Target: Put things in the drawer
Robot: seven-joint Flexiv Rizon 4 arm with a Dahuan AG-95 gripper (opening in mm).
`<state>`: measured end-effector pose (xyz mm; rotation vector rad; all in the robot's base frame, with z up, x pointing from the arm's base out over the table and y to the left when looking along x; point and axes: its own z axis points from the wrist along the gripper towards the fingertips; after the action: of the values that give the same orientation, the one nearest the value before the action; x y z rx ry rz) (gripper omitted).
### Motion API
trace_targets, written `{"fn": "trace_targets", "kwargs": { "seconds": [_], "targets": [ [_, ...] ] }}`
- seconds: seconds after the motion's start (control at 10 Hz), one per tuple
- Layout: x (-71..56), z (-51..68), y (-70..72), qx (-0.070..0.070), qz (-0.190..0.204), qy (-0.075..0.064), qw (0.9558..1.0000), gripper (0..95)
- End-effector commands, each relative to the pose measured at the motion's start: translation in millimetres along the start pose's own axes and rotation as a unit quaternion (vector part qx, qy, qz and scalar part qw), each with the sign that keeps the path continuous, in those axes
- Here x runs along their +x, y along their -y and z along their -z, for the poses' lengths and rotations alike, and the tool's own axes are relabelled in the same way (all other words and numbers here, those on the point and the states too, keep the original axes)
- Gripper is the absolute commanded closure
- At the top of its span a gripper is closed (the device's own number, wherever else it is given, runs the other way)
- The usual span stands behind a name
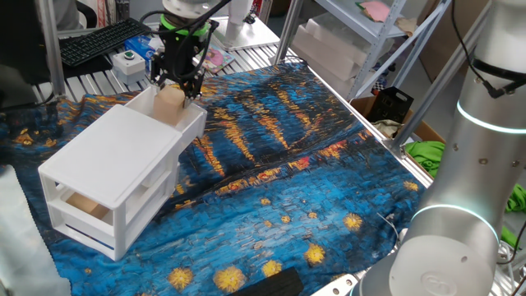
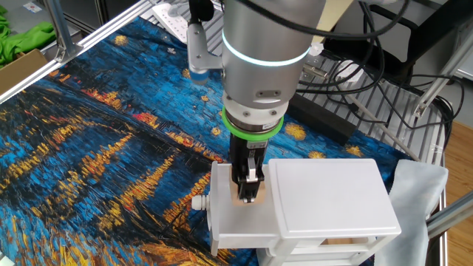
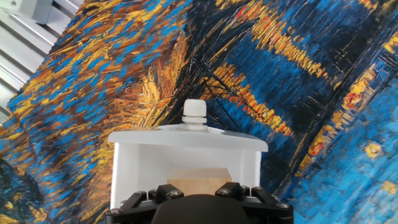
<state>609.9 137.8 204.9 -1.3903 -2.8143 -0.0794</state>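
Poised above the pulled-out upper drawer [image 1: 187,123] of the white cabinet [image 1: 115,164], gripper [image 2: 248,193] pinched on a pale wooden block [image 1: 170,104], held straight down over the tray, ready for release inside.

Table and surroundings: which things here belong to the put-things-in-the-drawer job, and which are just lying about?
Part of the job:
- wooden block held in the claw
- open upper drawer beneath it
- white cabinet

Lying about:
- painted blue cloth
- keyboard
- button box
- pink packet
- green cloth
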Motion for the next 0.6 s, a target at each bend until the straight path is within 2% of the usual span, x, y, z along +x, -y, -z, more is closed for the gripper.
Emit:
{"fn": "trace_targets", "kwargs": {
  "seconds": [0.1,0.6],
  "targets": [
    [-0.5,-5.7,-2.9,-0.002,-0.005,0.001,1.0000,95.0],
    [-1.4,-22.6,-8.8,-0.007,-0.010,0.007,0.9999,95.0]
  ]
}}
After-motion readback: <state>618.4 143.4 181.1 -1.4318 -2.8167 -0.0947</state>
